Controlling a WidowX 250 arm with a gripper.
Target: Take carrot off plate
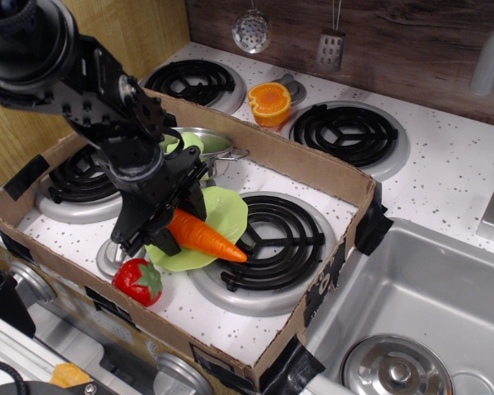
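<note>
The orange carrot lies slanted over the lime-green plate, its tip pointing down-right over the plate's front edge toward the burner. Its thick stem end is hidden between the fingers of my black gripper, which is shut on it from the left. The plate sits between the front left knob area and the front right burner, and my arm covers its left part.
A red strawberry lies just in front of the plate. A steel pot stands behind my gripper. A cardboard box wall rings the front burners. A halved orange sits at the back. The sink is to the right.
</note>
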